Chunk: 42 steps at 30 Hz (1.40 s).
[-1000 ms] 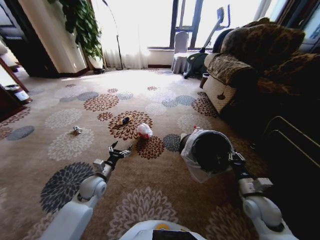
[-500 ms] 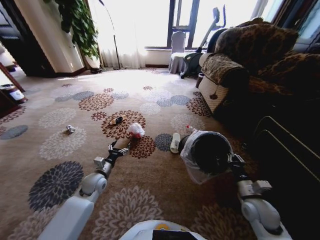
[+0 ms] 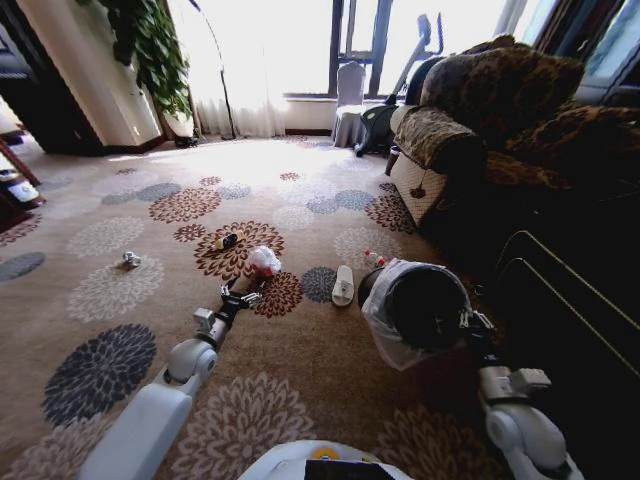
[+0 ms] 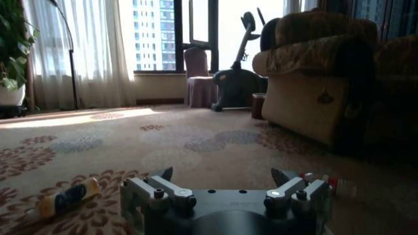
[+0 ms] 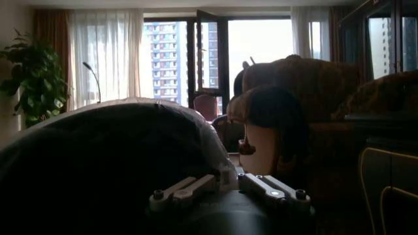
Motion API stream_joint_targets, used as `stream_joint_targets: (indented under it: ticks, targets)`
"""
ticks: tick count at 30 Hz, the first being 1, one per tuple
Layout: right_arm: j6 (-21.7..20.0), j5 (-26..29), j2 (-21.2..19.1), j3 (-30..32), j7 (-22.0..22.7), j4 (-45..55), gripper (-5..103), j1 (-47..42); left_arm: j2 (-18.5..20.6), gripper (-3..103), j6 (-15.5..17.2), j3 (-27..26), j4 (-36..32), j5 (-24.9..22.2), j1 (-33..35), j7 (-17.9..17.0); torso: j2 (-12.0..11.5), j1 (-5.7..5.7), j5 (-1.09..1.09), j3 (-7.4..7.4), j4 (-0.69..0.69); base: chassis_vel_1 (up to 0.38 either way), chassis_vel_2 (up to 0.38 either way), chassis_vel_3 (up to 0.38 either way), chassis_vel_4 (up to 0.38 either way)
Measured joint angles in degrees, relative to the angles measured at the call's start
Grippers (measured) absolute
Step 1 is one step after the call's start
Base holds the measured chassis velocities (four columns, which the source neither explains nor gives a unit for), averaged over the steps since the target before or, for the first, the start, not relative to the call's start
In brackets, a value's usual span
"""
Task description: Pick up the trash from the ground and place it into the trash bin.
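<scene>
My left gripper (image 3: 238, 297) hovers low over the carpet, open and holding nothing; its jaws stand wide apart in the left wrist view (image 4: 223, 176). Just beyond it lies the pink-white bag (image 3: 264, 261). The yellow-black packet (image 3: 228, 240) (image 4: 65, 198) is farther off, and the silvery foil ball (image 3: 130, 260) sits far to the left. A white cup (image 3: 343, 285) lies beside the clear bottle with a red label (image 3: 375, 258) (image 4: 330, 182). My right gripper (image 3: 465, 320) (image 5: 228, 178) is shut on the rim of the trash bin (image 3: 420, 305) (image 5: 98, 161), which is tipped on its side with its liner showing.
A patterned sofa (image 3: 470, 130) and a dark cabinet (image 3: 570, 300) close off the right side. An exercise bike (image 3: 385, 110) and a covered chair (image 3: 350, 100) stand by the window. A potted plant (image 3: 150, 50) stands at the back left. Open carpet (image 3: 110, 290) spreads to the left.
The whole head view has shifted, so the camera moved; the litter now sits farther left in it. The white cup came out from behind the bin. Both grippers kept their states.
</scene>
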Motion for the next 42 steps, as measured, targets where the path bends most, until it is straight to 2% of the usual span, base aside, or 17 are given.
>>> stream_joint_targets:
  ticks: [10, 27, 31, 35, 37, 40, 42]
  targets:
    - [-0.6, -0.8, 1.0, 0.2, 0.0, 0.8, 0, -1.2, 1.0, 99, 1.3, 1.8, 1.6, -2.4, -2.0, 0.4, 0.0, 0.0, -0.02, 0.0, 0.01, -0.052, -0.057, -0.067, -0.066]
    - [1.4, -1.1, 1.8, -0.3, 0.0, 1.6, 0, -2.6, -0.9, 99, 4.6, 6.2, 8.4, -6.3, -7.1, -0.2, 0.0, 0.0, -0.02, 0.0, -0.01, -0.11, -0.117, -0.121, -0.122]
    - [1.4, -1.1, 2.0, -0.3, 0.0, 2.0, 0, -3.1, -2.1, 99, 4.6, 7.1, 11.1, -6.0, -8.7, -2.2, 0.0, 0.0, -0.02, 0.0, 0.01, -0.118, -0.132, -0.119, -0.119]
    - [1.1, -1.1, 2.3, -0.4, 0.0, 2.3, 0, -3.7, -3.5, 99, 3.7, 7.8, 14.7, -5.6, -10.4, -4.5, 0.0, 0.0, -0.02, 0.0, -0.04, -0.118, -0.109, -0.108, -0.104]
    - [1.2, -1.4, 2.4, -0.6, 0.0, 2.3, 0, -3.8, -4.0, 99, 2.5, 7.9, 17.2, -2.8, -11.0, -5.0, 0.0, 0.0, -0.02, 0.0, -0.06, -0.104, -0.079, -0.075, -0.091]
    - [1.4, -1.5, 2.5, -0.7, 0.0, 2.3, 0, -3.8, -4.4, 103, 1.6, 7.9, 19.4, -0.5, -11.3, -5.8, 0.0, 0.0, -0.02, 0.0, -0.02, -0.061, -0.037, -0.025, -0.048]
    - [1.6, -1.5, 2.5, -0.7, 0.0, 2.1, 0, -3.8, -4.7, 99, 1.6, 7.9, 21.3, 0.0, -11.5, -7.2, 0.0, 0.0, -0.02, 0.0, 0.04, -0.014, 0.038, 0.023, -0.018]
